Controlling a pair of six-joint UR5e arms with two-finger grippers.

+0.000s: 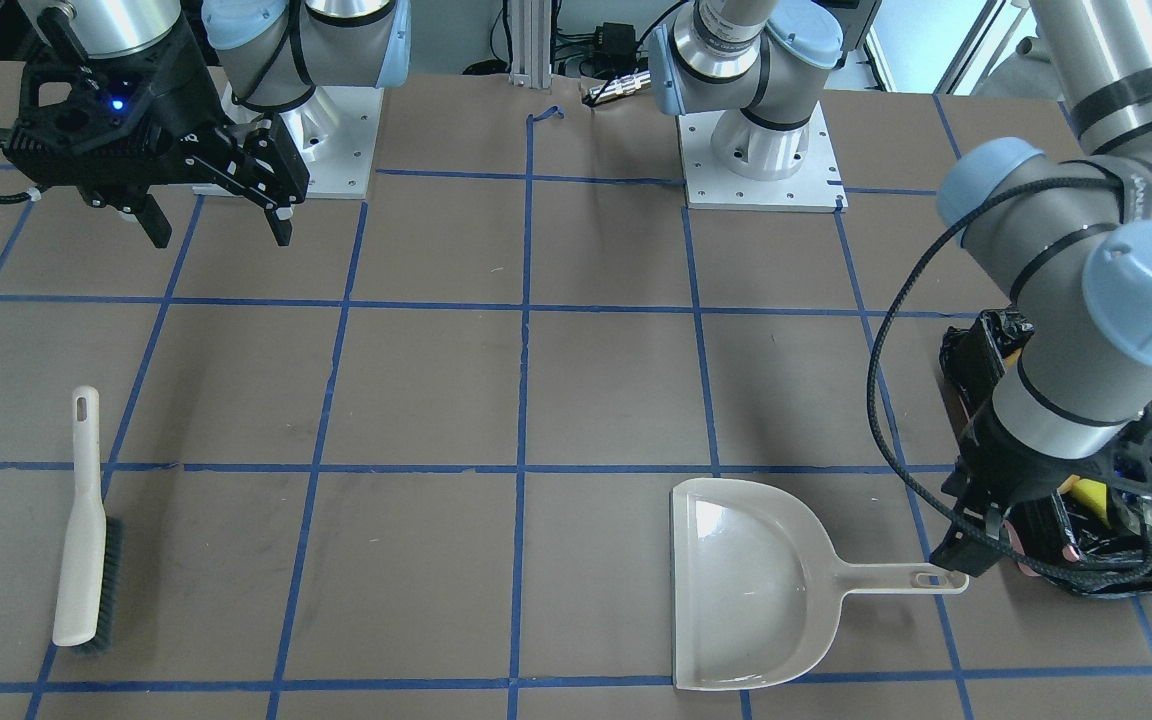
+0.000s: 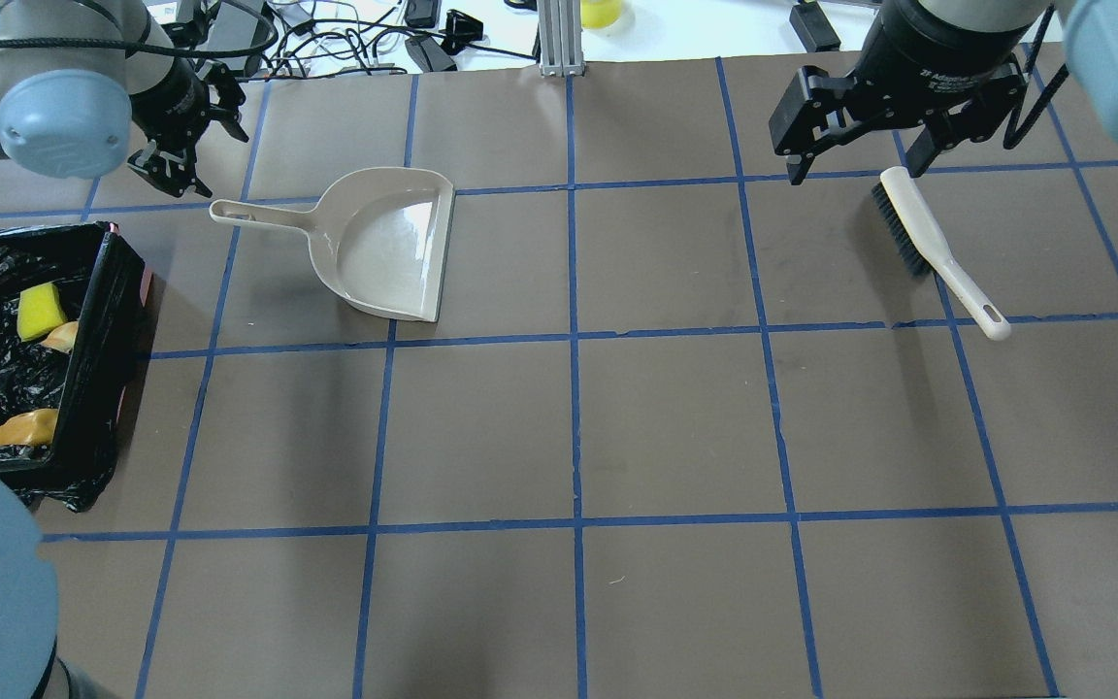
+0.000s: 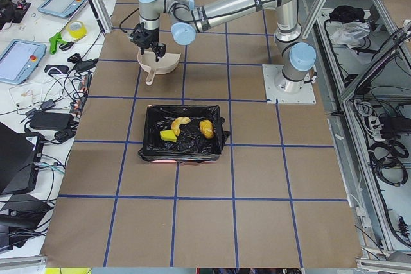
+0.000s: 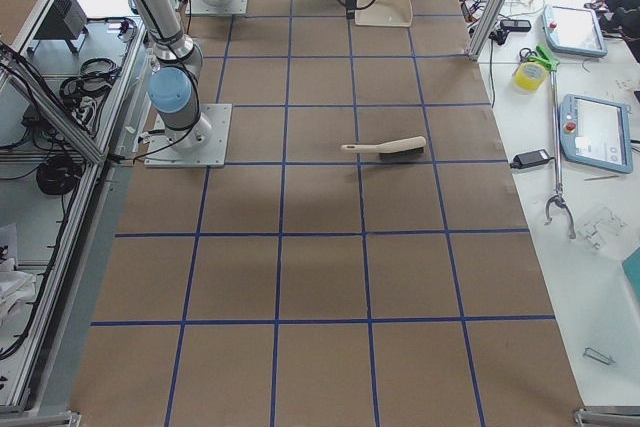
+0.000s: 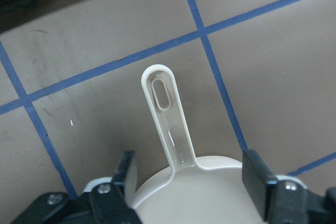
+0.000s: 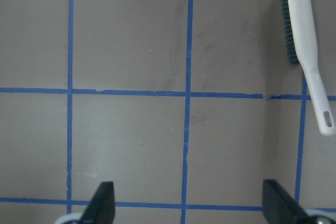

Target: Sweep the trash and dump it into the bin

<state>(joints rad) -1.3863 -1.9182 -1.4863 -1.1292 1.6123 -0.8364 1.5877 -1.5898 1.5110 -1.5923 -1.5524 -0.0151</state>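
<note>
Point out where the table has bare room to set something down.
Bare tabletop runs between the dustpan and the brush, and across the rows of squares nearer the robot. Crowded: the robot's left end, where the bin, the dustpan handle and the left end effector sit close.

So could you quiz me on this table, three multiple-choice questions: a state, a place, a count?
1. The left gripper by the handle of the dustpan is: A) open, holding nothing; B) shut on the handle; C) shut on a brush.
2. The yellow sponge piece lies: A) in the dustpan; B) inside the bin; C) under the brush.
3. Pieces of trash showing in the bin: A) one; B) three; C) six.
Answers: 1 A, its fingers stand apart well above the handle. 2 B, it sits between the bin's black-lined walls. 3 B, the sponge piece, a golden lump and a pale curved slice.
</note>
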